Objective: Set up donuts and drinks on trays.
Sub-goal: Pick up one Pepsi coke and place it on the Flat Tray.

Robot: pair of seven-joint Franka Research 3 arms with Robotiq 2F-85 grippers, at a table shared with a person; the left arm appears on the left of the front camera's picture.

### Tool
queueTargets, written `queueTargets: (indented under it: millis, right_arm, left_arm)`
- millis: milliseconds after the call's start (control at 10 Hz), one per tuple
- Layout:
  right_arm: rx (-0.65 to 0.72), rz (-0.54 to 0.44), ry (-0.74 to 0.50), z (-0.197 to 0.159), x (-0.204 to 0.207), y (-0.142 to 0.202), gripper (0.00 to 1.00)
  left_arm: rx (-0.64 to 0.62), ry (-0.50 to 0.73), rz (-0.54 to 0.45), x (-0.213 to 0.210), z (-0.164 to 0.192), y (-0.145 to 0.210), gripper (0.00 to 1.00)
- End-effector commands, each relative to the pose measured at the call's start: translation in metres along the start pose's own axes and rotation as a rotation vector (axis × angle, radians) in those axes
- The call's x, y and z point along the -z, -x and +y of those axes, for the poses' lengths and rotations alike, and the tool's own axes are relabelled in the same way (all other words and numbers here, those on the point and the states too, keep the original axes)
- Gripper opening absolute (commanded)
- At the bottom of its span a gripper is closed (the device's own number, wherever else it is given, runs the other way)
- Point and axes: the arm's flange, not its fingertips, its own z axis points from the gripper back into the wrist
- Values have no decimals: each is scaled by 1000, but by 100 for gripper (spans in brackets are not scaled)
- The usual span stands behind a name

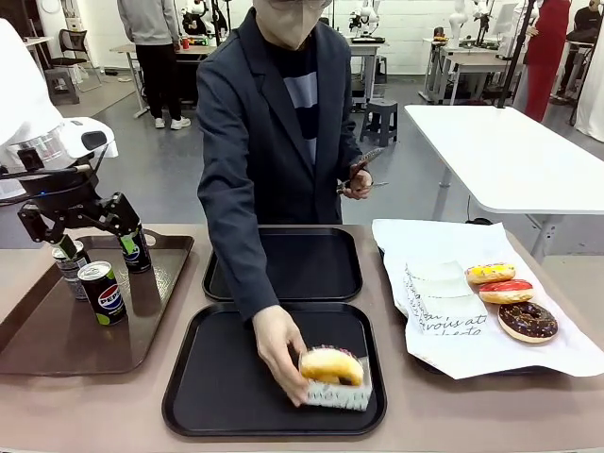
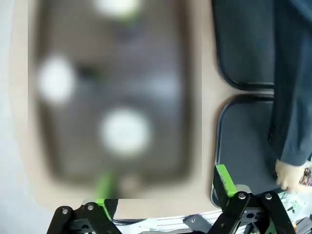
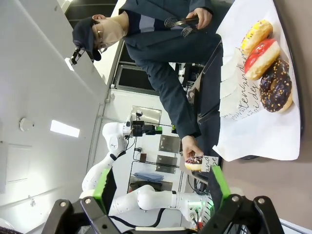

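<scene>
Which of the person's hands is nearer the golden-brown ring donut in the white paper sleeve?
Their right. The right hand holds the sleeved donut at the near black plastic tray; the left hand is up by their waist, holding dark tongs, well apart.

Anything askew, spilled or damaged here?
Nothing stands out. Cans upright on the brown tray, three donuts in a row on the white paper, a hand holding a sleeved donut in the near black tray.
</scene>
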Motion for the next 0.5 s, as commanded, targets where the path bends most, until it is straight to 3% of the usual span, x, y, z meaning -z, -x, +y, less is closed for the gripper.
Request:
queueTargets:
  millis: [0,400]
  right_arm:
    - [-24,-18,-20,0,2,-1,100]
    - [-24,-18,-20,0,2,-1,100]
  left_arm:
    - [-23,0,19,22,6,-27,100]
    - [-32,-73,47,55,9,-46,100]
